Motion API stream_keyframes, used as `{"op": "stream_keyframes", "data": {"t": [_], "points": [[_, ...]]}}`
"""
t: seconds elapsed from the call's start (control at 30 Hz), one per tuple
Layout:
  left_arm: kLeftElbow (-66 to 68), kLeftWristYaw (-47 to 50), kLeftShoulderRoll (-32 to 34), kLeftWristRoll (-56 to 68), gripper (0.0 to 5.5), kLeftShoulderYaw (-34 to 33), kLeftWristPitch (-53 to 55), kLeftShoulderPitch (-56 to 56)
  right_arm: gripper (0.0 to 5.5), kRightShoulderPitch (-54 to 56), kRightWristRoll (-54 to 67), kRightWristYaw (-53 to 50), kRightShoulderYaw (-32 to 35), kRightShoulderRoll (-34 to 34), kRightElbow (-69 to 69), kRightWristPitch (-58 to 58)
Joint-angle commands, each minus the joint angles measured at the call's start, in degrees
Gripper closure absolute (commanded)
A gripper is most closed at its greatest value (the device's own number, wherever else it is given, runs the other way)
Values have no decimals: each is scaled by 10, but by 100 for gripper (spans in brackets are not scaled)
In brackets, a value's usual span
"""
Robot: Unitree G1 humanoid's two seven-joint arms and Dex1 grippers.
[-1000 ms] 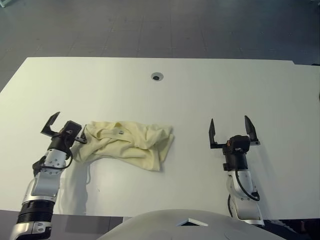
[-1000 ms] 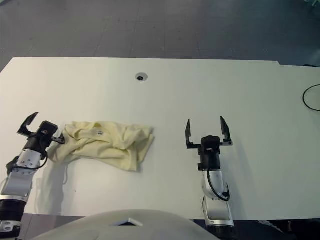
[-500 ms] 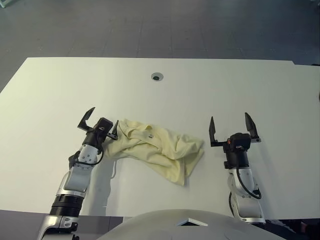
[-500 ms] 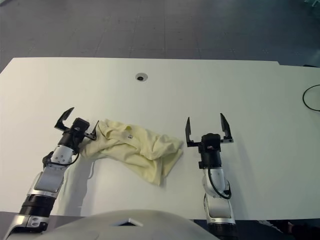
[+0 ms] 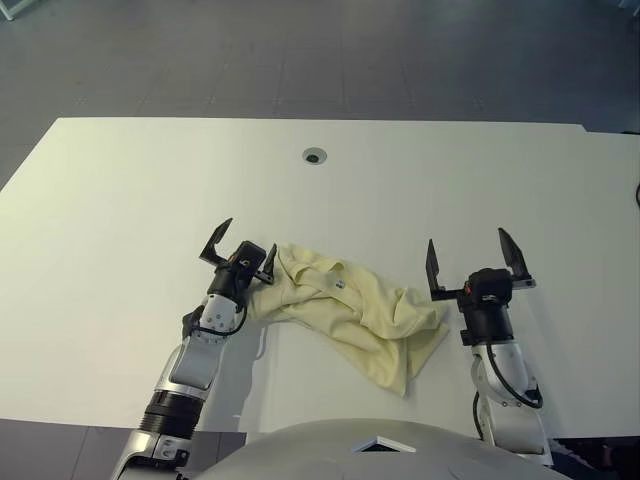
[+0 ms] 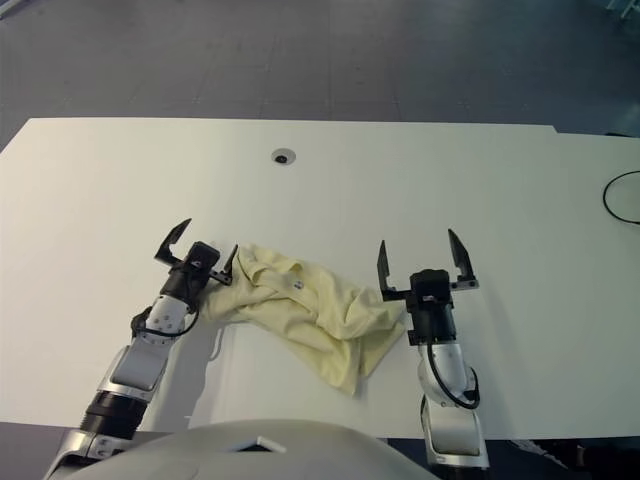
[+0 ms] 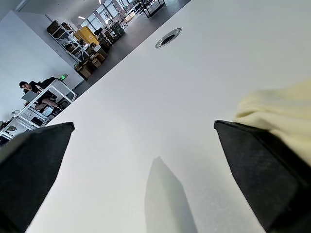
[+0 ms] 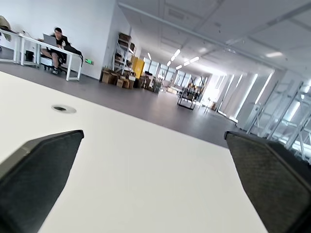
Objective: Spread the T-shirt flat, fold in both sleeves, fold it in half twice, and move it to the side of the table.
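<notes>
Looks like step one, the spreading. The crumpled pale-yellow cotton T-shirt (image 5: 350, 315) sits bunched on the white table (image 5: 150, 180), robot-side of the small round cable hole (image 5: 315, 155). The black two-finger left gripper (image 5: 250, 235), near-left of the hole, is spread wide with one finger against the cloth. The right gripper (image 5: 467, 240), near-right, gapes too. Next up is probably pinching opposite edges and pulling outward.

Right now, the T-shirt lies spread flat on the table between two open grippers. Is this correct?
No: the T-shirt is crumpled, not flat, as the left eye view shows. It lies on the table between the open left gripper and right gripper.
</notes>
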State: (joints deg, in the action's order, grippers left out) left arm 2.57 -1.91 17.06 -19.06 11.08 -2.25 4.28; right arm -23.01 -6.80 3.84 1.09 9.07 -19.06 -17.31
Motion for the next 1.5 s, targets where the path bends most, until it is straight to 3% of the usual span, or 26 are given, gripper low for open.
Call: {"op": "stream_keyframes", "data": {"t": [0.03, 0.23, 0.5, 1.03, 1.5], "points": [[36, -17, -25, -16, 14, 43, 40, 33, 10, -6, 28, 26, 17, 23, -31, 13], [18, -8, -41, -24, 14, 58, 41, 38, 10, -37, 43, 110, 36, 101, -171, 90], [-36, -6, -41, -29, 14, 65, 57, 81, 10, -102, -50, 209, -32, 186, -227, 153], [-127, 127, -64, -30, 14, -46, -21, 86, 10, -154, -151, 245, -70, 245, -184, 158], [-137, 128, -65, -22, 14, -83, -24, 96, 10, -194, -129, 279, -39, 276, -212, 146]]}}
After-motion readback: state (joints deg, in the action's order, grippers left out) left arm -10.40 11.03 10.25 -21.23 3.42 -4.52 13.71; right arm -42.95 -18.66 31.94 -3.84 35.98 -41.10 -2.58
